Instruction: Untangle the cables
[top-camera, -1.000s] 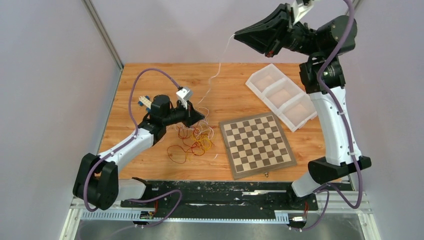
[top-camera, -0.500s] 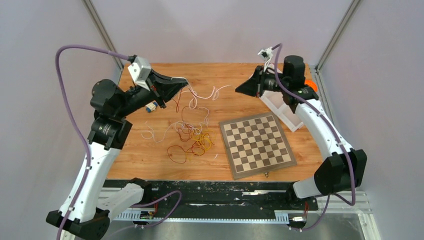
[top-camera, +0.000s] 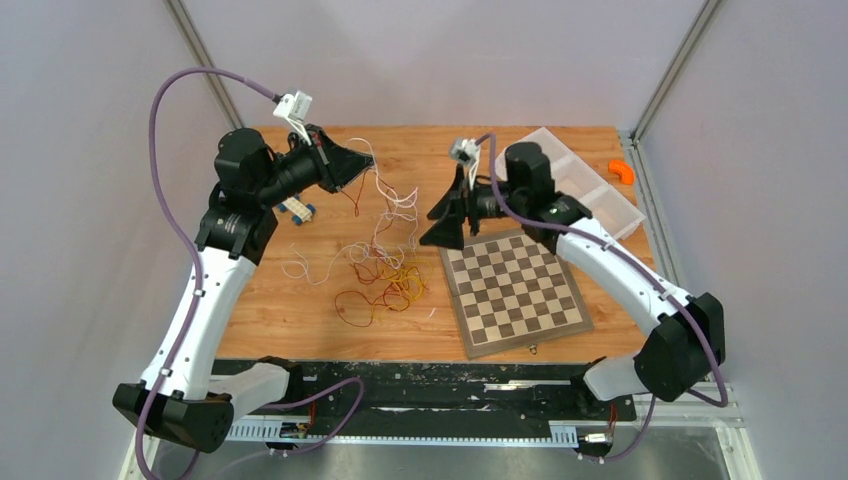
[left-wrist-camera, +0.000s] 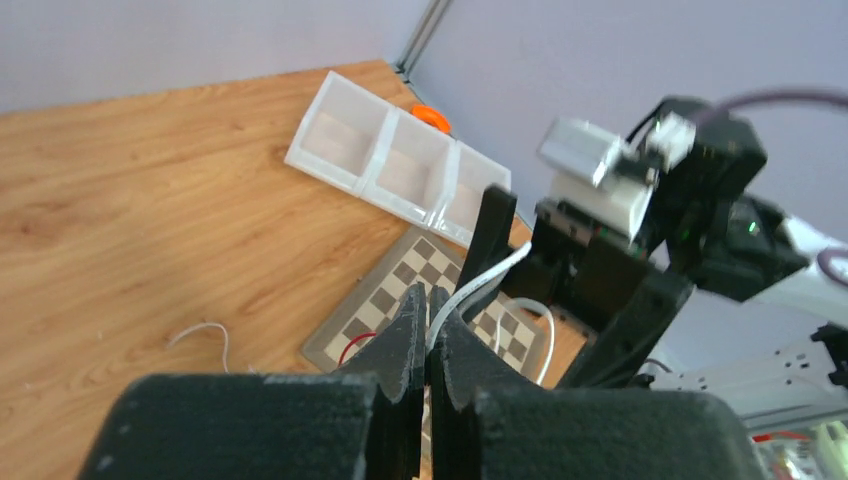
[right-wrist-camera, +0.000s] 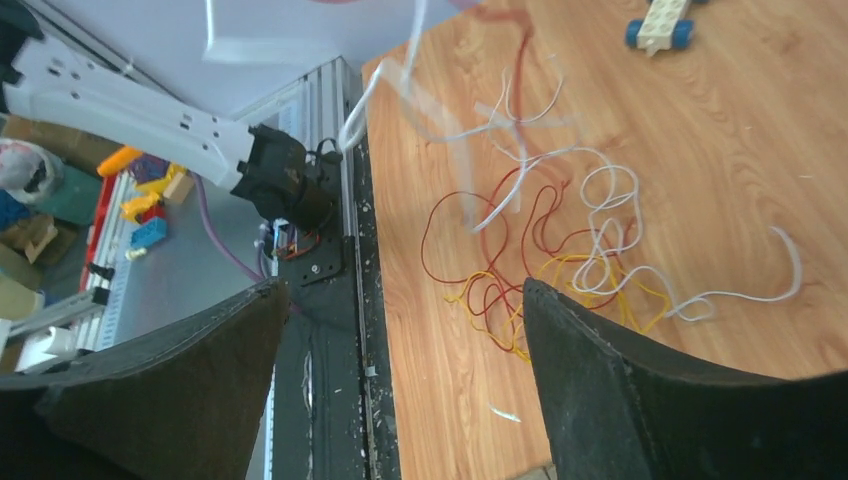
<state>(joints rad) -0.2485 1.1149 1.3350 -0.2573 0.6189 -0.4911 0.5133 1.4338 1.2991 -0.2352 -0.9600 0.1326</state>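
The cables (top-camera: 385, 280) lie as a red, yellow-orange and white tangle on the wooden table, left of the chessboard (top-camera: 515, 290). My left gripper (top-camera: 366, 165) is raised at the back left and shut on a white cable (top-camera: 398, 197) that droops from it to the pile. The left wrist view shows this white cable (left-wrist-camera: 480, 282) pinched at the closed tip of the left gripper (left-wrist-camera: 432, 300). My right gripper (top-camera: 434, 226) hangs open beside the chessboard's far left corner and holds nothing. In its wrist view the right gripper (right-wrist-camera: 402, 290) has wide-apart fingers (right-wrist-camera: 620, 380), and the cables (right-wrist-camera: 540, 260) lie on the table beyond them.
A clear tray (top-camera: 590, 180) with three compartments stands at the back right, with a small orange piece (top-camera: 623, 170) beside it. A small toy block with blue wheels (top-camera: 297, 208) lies under the left arm. The black mounting rail (top-camera: 440, 395) runs along the near edge.
The right gripper has opened, let go of the white cable and dropped from high up to beside the chessboard. The left gripper has risen from the pile to the back left, lifting a white cable.
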